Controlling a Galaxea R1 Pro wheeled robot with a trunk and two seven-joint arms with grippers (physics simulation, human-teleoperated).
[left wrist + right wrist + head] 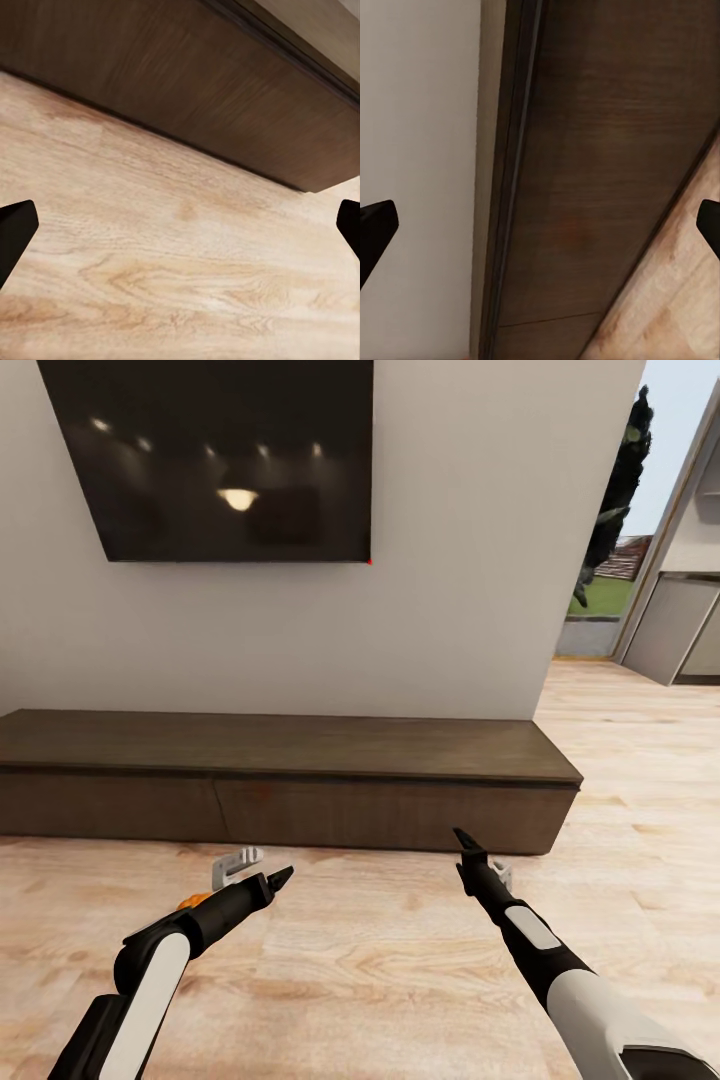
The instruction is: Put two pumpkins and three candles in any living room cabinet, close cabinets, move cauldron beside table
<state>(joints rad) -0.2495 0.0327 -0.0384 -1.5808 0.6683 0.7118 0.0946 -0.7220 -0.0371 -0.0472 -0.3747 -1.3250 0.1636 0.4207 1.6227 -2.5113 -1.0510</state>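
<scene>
The cabinet [300, 810] is a long low dark-brown unit against the white wall, and its drawer fronts look shut. My left gripper [280, 877] hovers over the wood floor just in front of it, open with nothing between its fingers [15, 234]. My right gripper [465, 845] is also open and empty, pointing at the cabinet's front [607, 187] near its right end. The left wrist view shows the cabinet's lower front [187, 90] above the floor. A sliver of orange [192, 901] shows behind my left forearm; it is a pumpkin. The other pumpkin, candles, cauldron and table are out of view.
A large dark TV [210, 460] hangs on the wall above the cabinet. Light wood floor [380, 960] spreads between me and the cabinet. To the right, past the wall's end, are a window onto greenery [605, 560] and grey units [690, 620].
</scene>
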